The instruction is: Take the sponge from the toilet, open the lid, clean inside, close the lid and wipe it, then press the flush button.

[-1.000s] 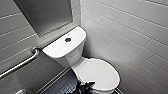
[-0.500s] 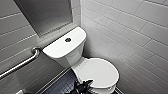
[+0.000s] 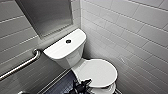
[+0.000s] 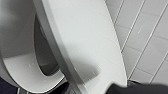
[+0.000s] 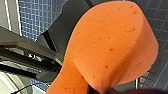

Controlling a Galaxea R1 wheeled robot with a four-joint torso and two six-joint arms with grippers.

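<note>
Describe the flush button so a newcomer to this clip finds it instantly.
Find the white toilet in the tiled corner, then its flat tank top. The flush button sits mid-top: a small dark circle, the only dark mark on that white surface.

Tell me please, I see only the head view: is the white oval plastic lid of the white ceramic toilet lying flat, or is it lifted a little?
Observer: It is lifted. In the left wrist view the white oval plastic lid stands tilted above the white ring beneath it, with a dark gap between them.
Operator: Where is the sponge?
Observer: The orange-red foam sponge is held in the jaws of the right gripper, clear of the floor.
Operator: What lies beneath it?
Observer: A floor of small blue square tiles.
</note>
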